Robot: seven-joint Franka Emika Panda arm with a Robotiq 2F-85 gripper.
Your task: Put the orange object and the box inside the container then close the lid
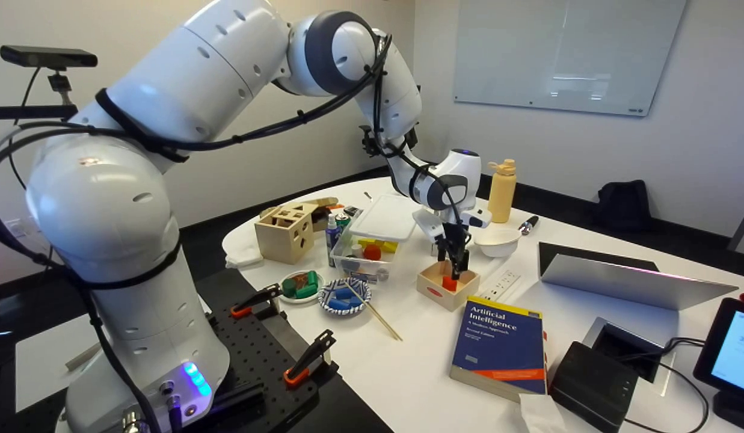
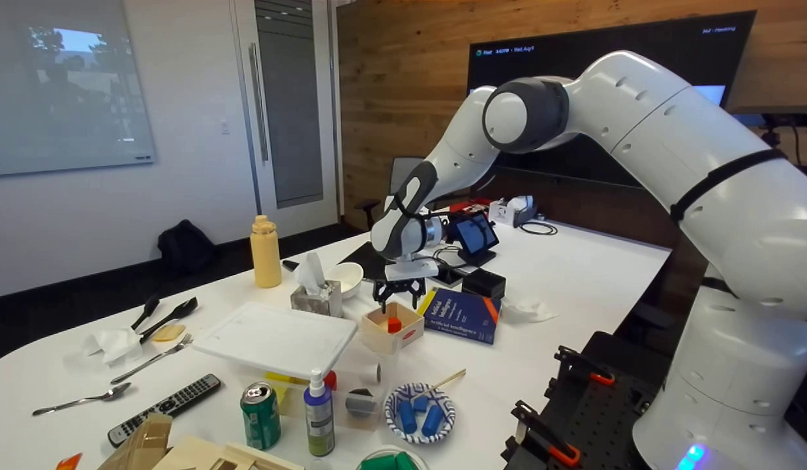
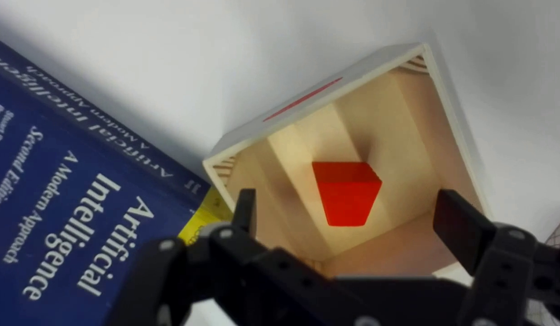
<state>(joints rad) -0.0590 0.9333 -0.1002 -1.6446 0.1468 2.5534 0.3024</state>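
Observation:
The orange object, a red-orange block [image 3: 347, 199], lies inside the small open wooden box [image 3: 388, 113]. In both exterior views the block [image 1: 450, 284] [image 2: 394, 325] shows inside the box [image 1: 433, 293] [image 2: 413, 335]. My gripper [image 3: 350, 210] is open and empty over the box, with the block between and below its fingertips; it also shows in both exterior views [image 1: 453, 263] [image 2: 399, 304]. The clear container [image 1: 341, 248] stands beside the box and holds yellow, red and other pieces. The whitish lid [image 1: 387, 216] [image 2: 279, 339] rests tilted on the container, covering part of it.
The blue book [image 1: 501, 343] lies close beside the box. A white bowl [image 1: 497, 243], power strip [image 1: 503, 285], tissue box [image 2: 317, 299] and laptop [image 1: 630, 279] are near. A spray bottle [image 2: 319, 418], green can [image 2: 259, 418] and patterned bowl [image 2: 421, 438] surround the container.

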